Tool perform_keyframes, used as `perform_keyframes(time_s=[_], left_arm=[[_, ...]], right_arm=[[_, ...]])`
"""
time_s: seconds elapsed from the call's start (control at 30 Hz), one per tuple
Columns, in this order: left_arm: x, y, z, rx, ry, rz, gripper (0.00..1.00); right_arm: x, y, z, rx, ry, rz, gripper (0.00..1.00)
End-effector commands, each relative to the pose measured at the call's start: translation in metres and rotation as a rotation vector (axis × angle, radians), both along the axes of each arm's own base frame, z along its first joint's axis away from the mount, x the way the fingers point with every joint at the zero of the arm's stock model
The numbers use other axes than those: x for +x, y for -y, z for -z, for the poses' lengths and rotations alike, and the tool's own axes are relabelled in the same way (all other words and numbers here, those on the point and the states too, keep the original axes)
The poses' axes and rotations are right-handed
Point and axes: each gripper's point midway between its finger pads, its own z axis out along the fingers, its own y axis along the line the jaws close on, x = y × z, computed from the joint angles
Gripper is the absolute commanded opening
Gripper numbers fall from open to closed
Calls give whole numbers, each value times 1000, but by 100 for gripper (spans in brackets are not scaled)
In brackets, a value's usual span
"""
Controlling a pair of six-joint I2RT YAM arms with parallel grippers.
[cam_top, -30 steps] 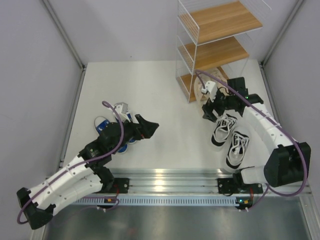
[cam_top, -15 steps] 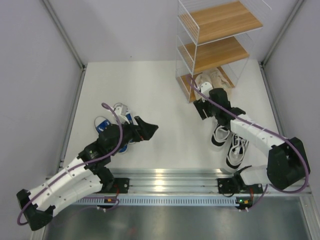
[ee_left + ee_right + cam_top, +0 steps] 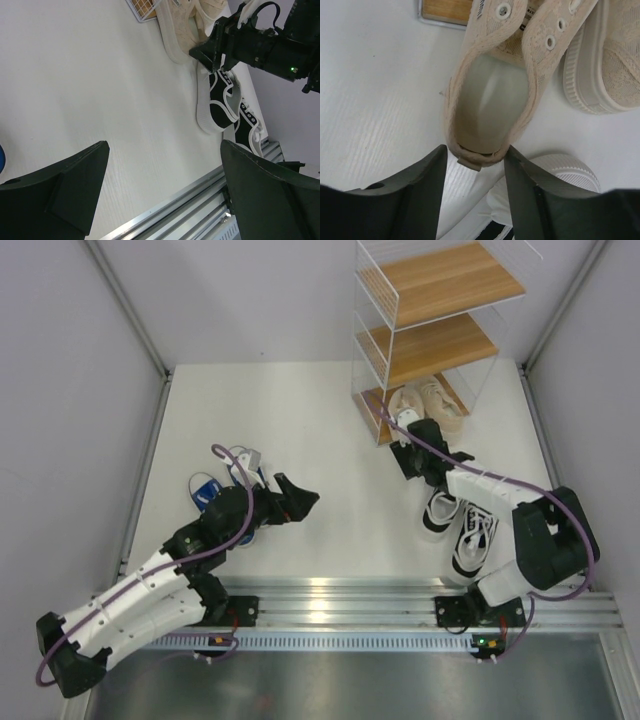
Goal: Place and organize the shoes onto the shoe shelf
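A white table [image 3: 330, 410] stands between plain grey walls [image 3: 250, 300], with a metal rail [image 3: 340, 602] along its near edge. A white wire shelf [image 3: 430, 340] with three wooden tiers stands at the far right corner.

The beige shoes [image 3: 425, 405] lie toes-in on the lowest tier, heels sticking out onto the table. My right gripper [image 3: 475, 148] sits at the heel of the left one, a finger on each side of it. I cannot tell whether they press it.

The black shoes [image 3: 460, 520] lie side by side near the right near corner, just beside that arm. My left gripper [image 3: 165, 150] hangs spread wide above the bare table, just beside the blue shoes [image 3: 205, 487] on the left.
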Motion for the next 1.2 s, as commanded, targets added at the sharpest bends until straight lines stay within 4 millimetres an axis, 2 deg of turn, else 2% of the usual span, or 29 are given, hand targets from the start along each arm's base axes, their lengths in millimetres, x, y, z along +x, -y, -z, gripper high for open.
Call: perform_keyframes(time_s=[0.0, 0.17, 0.37, 0.57, 0.77, 0.9, 1.17], left_arm=[[1, 1, -11, -32, 37, 4, 98], [1, 1, -11, -27, 38, 5, 98], [1, -1, -11, -23, 40, 0, 98], [2, 0, -11, -21, 40, 2, 98], [1, 1, -10, -27, 38, 5, 98], [1, 0, -10, -25, 37, 4, 98], [2, -1, -11, -22, 39, -2, 98]], right_arm=[[28, -5, -26, 55, 91, 17, 47], [39, -1, -27, 53, 107, 1, 20], [50, 12, -48, 30, 191, -43, 0], [57, 24, -74, -27, 282, -153, 0], [80, 42, -85, -19, 300, -91, 0], [93, 41, -85, 15, 298, -58, 0], [106, 32, -88, 68, 319, -58, 0]])
